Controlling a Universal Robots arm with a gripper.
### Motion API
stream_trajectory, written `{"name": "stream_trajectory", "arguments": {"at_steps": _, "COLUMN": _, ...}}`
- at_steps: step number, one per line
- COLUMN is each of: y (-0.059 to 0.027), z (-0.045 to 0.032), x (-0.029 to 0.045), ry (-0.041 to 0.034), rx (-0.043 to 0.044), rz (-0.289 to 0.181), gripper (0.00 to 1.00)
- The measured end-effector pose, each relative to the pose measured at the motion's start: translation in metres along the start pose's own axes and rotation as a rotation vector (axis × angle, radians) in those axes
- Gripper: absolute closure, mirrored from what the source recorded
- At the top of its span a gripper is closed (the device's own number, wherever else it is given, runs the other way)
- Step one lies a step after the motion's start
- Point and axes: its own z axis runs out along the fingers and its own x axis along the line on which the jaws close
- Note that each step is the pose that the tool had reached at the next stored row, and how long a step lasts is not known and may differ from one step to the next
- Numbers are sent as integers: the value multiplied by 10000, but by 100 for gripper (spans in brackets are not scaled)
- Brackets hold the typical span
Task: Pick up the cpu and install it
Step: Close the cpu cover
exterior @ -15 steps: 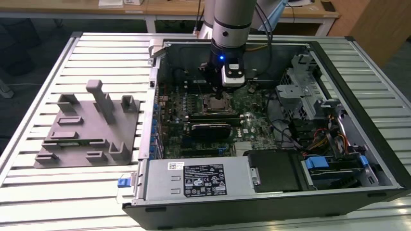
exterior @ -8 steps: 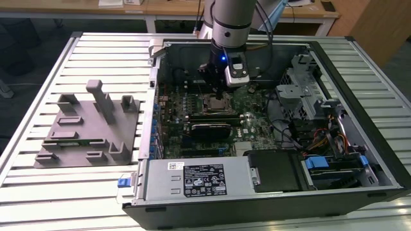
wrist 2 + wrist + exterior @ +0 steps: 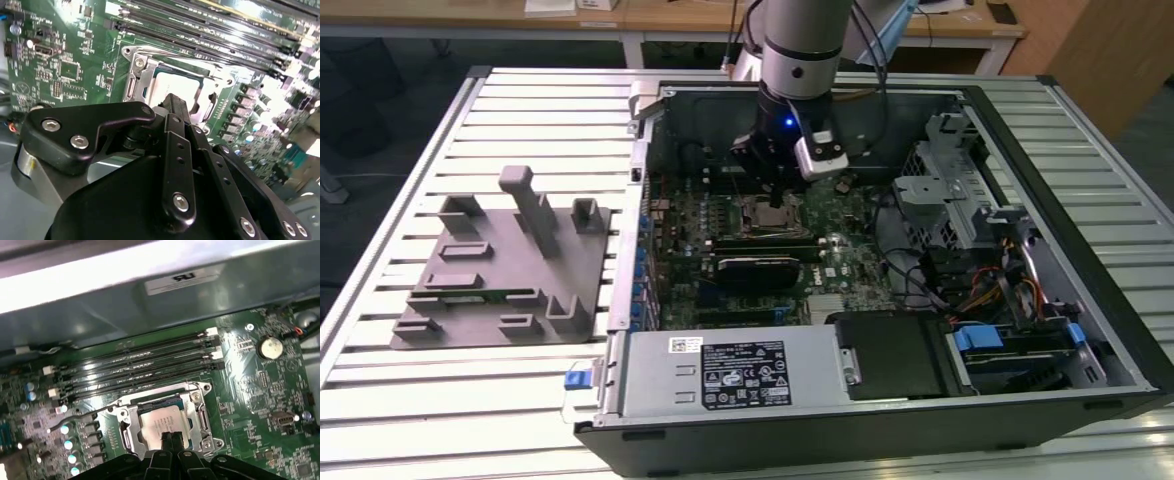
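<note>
Down inside the open computer case [image 3: 881, 435], the arm's gripper [image 3: 773, 192] hangs over the green motherboard [image 3: 847, 225], right above the socket. The cpu [image 3: 161, 421] lies flat in the socket frame [image 3: 201, 412], silver top up, with the metal bracket all round it. In the first wrist view the two fingertips [image 3: 165, 440] are pressed together with nothing clamped between them, poised over the near edge of the chip. Whether they touch the metal, I cannot tell. In the second wrist view one black finger crosses in front of the chip's pale top.

Beyond the socket run the long dark memory slots [image 3: 140, 367], and a round coin battery [image 3: 270, 346] sits off to one side.

Now the writing. A white label [image 3: 182, 279] is stuck to the case wall behind the slots. A big black-and-white label [image 3: 747, 373] covers the power supply, with a small white sticker [image 3: 684, 345] beside it.

Out on the slatted table [image 3: 547, 120], a grey fixture block [image 3: 507, 270] stands at the exterior view's left.
</note>
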Motion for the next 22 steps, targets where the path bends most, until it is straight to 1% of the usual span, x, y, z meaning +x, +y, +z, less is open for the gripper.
{"name": "stream_trajectory", "arguments": {"at_steps": 9, "y": 0, "z": 2, "x": 0, "ry": -22, "rx": 18, "rz": -1266, "gripper": 89}}
{"name": "stream_trajectory", "arguments": {"at_steps": 10, "y": 0, "z": 2, "x": 0, "ry": -24, "rx": 19, "rz": -1349, "gripper": 89}}
{"name": "stream_trajectory", "arguments": {"at_steps": 13, "y": 0, "z": 2, "x": 1, "ry": -27, "rx": 20, "rz": -1354, "gripper": 89}}
{"name": "stream_trajectory", "arguments": {"at_steps": 14, "y": -1, "z": 4, "x": 4, "ry": -64, "rx": 13, "rz": -1360, "gripper": 89}}
{"name": "stream_trajectory", "arguments": {"at_steps": 17, "y": -3, "z": 12, "x": 15, "ry": -279, "rx": -34, "rz": -1418, "gripper": 89}}
{"name": "stream_trajectory", "arguments": {"at_steps": 19, "y": -5, "z": 22, "x": 24, "ry": -400, "rx": -68, "rz": -1462, "gripper": 89}}
{"name": "stream_trajectory", "arguments": {"at_steps": 20, "y": -7, "z": 28, "x": 29, "ry": -428, "rx": -85, "rz": -1486, "gripper": 89}}
{"name": "stream_trajectory", "arguments": {"at_steps": 22, "y": -12, "z": 44, "x": 41, "ry": -448, "rx": -129, "rz": -1545, "gripper": 89}}
